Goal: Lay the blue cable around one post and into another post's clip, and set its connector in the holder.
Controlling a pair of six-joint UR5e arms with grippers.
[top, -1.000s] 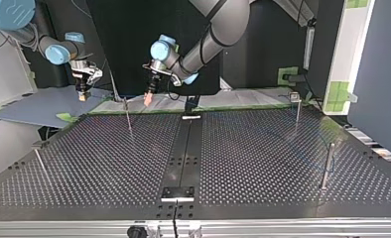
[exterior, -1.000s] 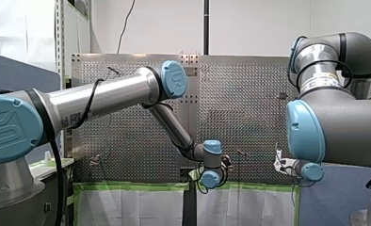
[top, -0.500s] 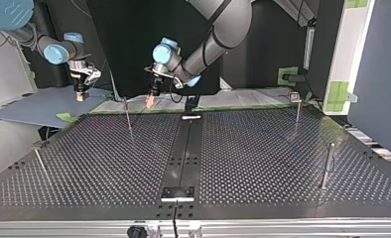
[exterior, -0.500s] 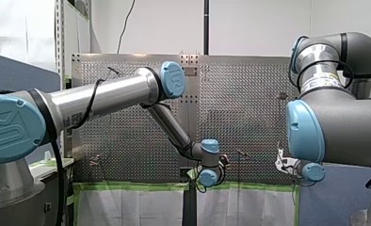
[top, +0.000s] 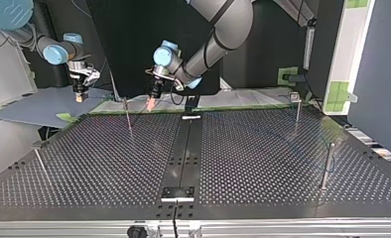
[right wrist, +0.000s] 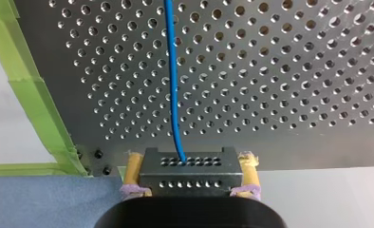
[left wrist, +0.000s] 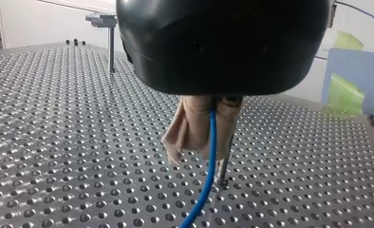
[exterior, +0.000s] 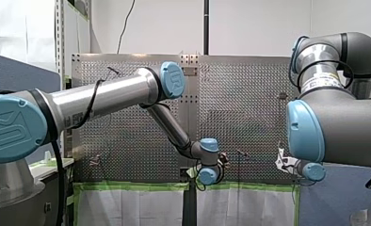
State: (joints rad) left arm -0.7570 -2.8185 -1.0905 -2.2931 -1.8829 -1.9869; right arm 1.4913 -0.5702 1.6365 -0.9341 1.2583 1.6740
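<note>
Your left jaws clenched on the blue cable (left wrist: 210, 161) above the table (left wrist: 57, 142), your right jaws grasping its black connector (right wrist: 190, 178) just off the table's edge

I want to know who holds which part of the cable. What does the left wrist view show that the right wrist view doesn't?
Only the left wrist view: my left hand, its beige pads pinching the blue cable along its run, a thin post just beyond them, and a farther post with a clip.
Only the right wrist view: the black connector clamped in my right hand, with the cable entering its top.
Both: the cable, the perforated table and green tape.
</note>
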